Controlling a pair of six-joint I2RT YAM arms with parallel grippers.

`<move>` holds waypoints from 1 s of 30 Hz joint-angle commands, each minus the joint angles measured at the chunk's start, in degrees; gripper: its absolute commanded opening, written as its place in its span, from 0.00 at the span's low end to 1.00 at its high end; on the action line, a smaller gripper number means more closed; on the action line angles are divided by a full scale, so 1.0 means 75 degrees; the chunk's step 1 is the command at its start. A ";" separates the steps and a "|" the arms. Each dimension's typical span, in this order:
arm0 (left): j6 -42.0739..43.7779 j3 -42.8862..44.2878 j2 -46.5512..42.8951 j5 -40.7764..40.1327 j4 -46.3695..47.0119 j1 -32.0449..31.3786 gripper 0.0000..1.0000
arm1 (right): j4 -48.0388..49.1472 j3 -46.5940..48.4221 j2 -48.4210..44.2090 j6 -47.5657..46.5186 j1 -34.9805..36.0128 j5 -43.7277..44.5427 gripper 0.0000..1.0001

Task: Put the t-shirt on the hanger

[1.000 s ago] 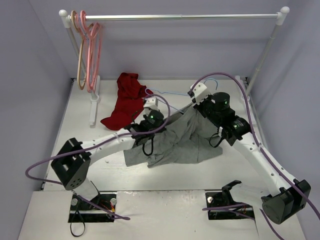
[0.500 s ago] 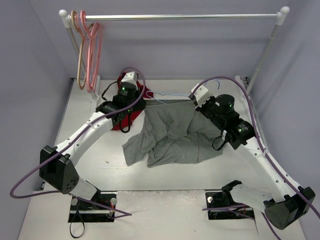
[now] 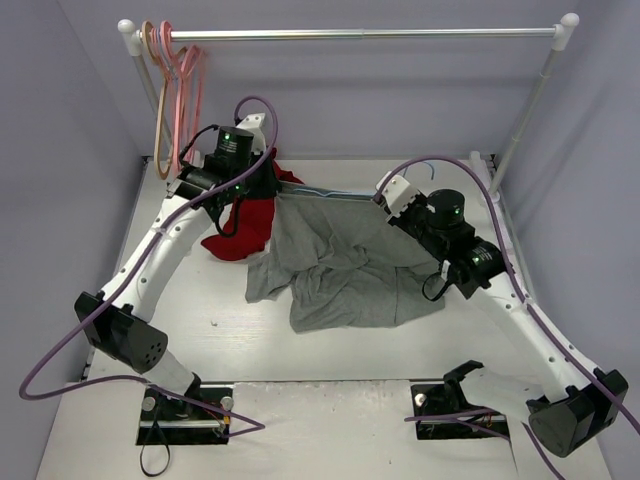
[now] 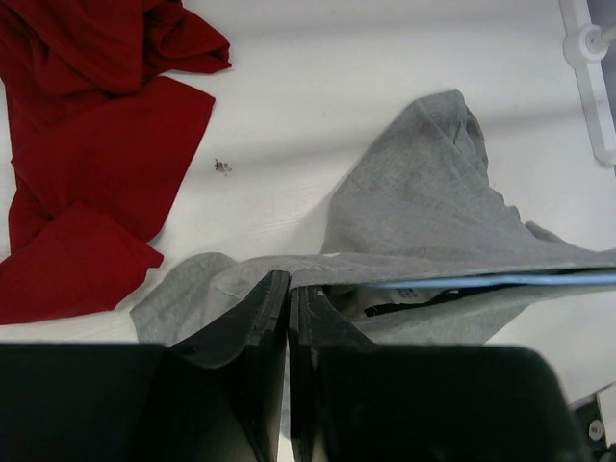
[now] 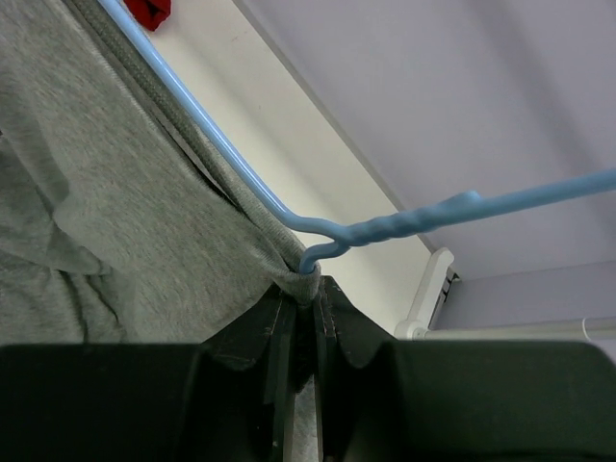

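At the far left of the rail, the pink hangers hang beside a tan hanger. Just right of them the left gripper is raised above the back of the bench. Its jaws are pressed together on an edge of the grey t-shirt. Under and beside that gripper the red garment lies crumpled on the bench, touching the t-shirt's left side.

The t-shirt is at mid-bench. Its upper edge is lifted and stretched taut between the two grippers, and the rest sags in folds onto the surface. The pale-blue hanger runs along that taut edge, its bar inside the cloth in the wrist views and its hook sticking out to the right.

At the right end, the right gripper has its jaws clamped on the base of the hanger's hook, with grey fabric bunched against them.
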 commanded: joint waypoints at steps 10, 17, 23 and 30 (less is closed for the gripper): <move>0.0442 0.1790 0.0381 -0.0655 -0.1629 -0.0682 0.06 | 0.0935 0.0927 0.0891 -0.0264 0.1004 0.0547 0.00; 0.0314 0.2201 0.0674 -0.1312 -0.1830 -0.1480 0.06 | 0.1639 0.1139 0.0915 0.0030 0.0993 0.0067 0.00; 0.0115 0.2225 0.0569 -0.1710 -0.1877 -0.1808 0.06 | 0.2037 0.0708 0.0740 0.0322 0.0970 -0.0145 0.00; -0.0038 0.0889 -0.0274 -0.2823 -0.1139 -0.1962 0.06 | 0.2119 -0.0194 0.0365 0.0756 0.0981 0.0721 0.00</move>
